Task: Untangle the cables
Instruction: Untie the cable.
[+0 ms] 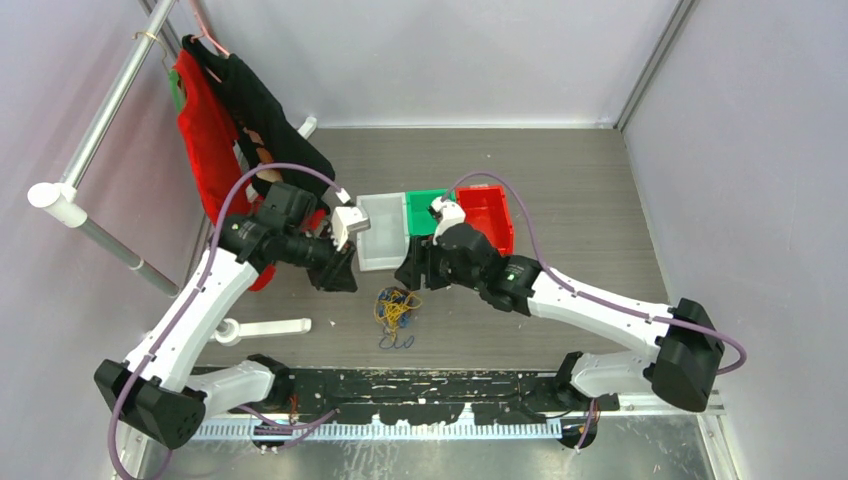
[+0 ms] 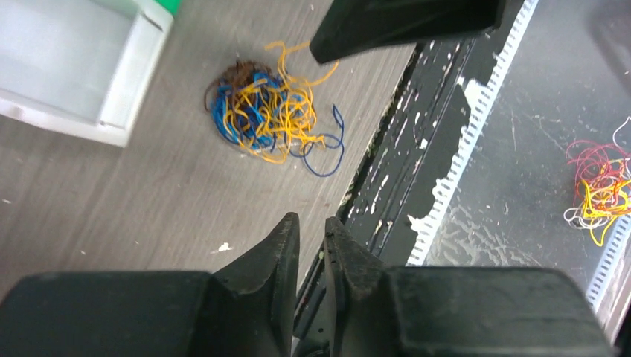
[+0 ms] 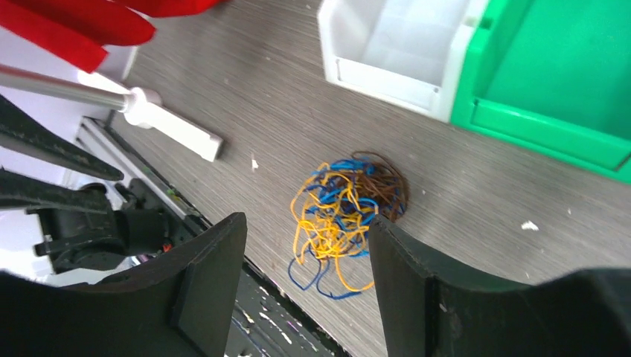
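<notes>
From above, the cables (image 1: pixel 396 310) are lying in a small tangle on the surface (image 1: pixel 560 200), just on the near side of the white bin (image 1: pixel 380 230). I am hanging my left end effector (image 1: pixel 340 272) and right end effector (image 1: pixel 410 272) above them to either side, touching nothing. At my left wrist, I am holding the left end effector (image 2: pixel 311 223) only a narrow slit apart and empty, with the cables (image 2: pixel 264 111) lying well beyond its tips. At my right wrist, I am holding the right end effector (image 3: pixel 301 223) wide apart and empty. The cables (image 3: pixel 346 216) are showing below between its fingers, with blue loops trailing toward the surface's edge.
</notes>
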